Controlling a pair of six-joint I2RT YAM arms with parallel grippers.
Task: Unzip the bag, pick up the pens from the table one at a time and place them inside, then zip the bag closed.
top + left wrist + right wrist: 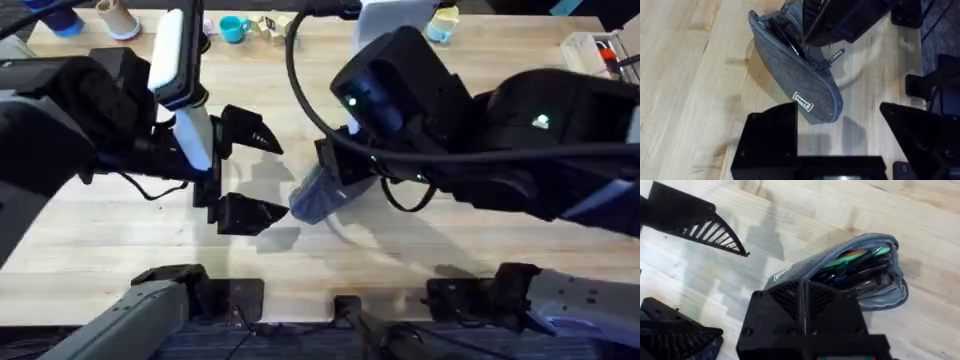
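Nearest your right gripper (805, 300), the fingers are pressed together on the edge of the bag (875, 292), lifting that end off the table (880, 210) so the pouch hangs tilted. Just past those fingertips the mouth gapes unzipped, and you can see the pens (860, 265) already inside: one green, with at least one dark one beside it; the exact dark count is hard to tell.

Expect the one bag to handle soft and light: fabric that folds and sags where unsupported, so pinch a seam or the stiffer end, not the loose middle. The small zipper pull (836, 55) dangles close to the right fingers and is a thin, slippery target.

Farther off, your left gripper (243, 172) waits with fingers spread wide apart and empty, the low end of the bag lying between and just beyond them. That end looks like the place to anchor while you zip.
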